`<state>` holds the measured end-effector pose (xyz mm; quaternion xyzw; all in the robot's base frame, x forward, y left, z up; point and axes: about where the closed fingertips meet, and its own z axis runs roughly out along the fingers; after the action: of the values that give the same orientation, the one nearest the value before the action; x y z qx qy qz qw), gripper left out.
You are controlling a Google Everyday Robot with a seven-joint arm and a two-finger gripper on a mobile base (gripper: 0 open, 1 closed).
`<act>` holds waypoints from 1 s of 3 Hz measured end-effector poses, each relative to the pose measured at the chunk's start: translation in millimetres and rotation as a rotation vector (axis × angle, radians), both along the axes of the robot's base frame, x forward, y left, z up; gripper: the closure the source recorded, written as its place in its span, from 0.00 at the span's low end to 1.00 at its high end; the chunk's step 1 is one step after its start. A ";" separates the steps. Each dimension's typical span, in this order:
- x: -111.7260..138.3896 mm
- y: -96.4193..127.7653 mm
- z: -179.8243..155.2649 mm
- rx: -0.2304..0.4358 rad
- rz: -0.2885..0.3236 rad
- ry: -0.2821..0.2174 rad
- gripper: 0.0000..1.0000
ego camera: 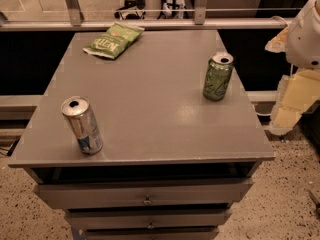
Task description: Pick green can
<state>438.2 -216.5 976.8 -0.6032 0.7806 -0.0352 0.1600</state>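
Nearest, above the drawer fronts' top, the tabletop carries one silver-and-blue can front-left, one green chip bag far-left, and one green can standing upright near the right edge. The gripper hangs beyond that right edge, so the green can, long axis vertical, is the object closest to it, just inboard; the gripper is open

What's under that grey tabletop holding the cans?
Under the tabletop sits a dark gap, then stacked drawers; their contents are hidden. The gripper hangs off the table's right side, away from the green can.
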 end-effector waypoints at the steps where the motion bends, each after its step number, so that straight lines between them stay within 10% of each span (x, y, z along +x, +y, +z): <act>1: 2.3 -1.3 -1.6 0.003 -0.004 -0.005 0.00; 3: 54.7 -30.7 -38.0 0.077 -0.097 -0.094 0.00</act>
<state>492.9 -247.2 938.8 -0.5559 0.8012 -0.0411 0.2177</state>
